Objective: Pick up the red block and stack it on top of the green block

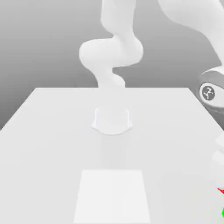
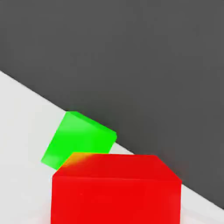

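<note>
1. Through the hand view I saw the red block (image 2: 116, 189) closest, with the gripper pinched shut on it
2. Just behind it sat the green block (image 2: 78, 139), near the white table (image 1: 48, 144) edge
3. Farthest, the dark backdrop

Arm (image 1: 111, 54): smooth white rounded links, plain matte shells. Round white base collar (image 1: 112, 119). One joint with dark grey ring and white logo cap (image 1: 208, 92).
</note>
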`<move>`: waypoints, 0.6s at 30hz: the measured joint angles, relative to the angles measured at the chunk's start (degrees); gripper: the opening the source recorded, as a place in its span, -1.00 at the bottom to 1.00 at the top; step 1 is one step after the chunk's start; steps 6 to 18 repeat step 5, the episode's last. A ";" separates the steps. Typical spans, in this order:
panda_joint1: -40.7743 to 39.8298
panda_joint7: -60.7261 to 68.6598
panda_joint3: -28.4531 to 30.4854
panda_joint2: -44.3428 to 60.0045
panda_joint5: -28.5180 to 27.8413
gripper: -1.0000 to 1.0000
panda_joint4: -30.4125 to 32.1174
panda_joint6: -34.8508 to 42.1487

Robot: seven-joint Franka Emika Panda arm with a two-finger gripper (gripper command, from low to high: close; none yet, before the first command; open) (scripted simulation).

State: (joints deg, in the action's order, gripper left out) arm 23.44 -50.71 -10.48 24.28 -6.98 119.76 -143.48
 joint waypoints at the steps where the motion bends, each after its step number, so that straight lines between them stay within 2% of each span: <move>1: 0.49 -0.51 0.39 1.97 -0.58 -1.00 -0.34 -1.62; 2: 0.93 -0.88 0.82 3.70 -1.05 1.00 -0.55 -3.14; 18: 0.93 -0.88 0.82 3.70 -1.04 1.00 -0.55 -3.14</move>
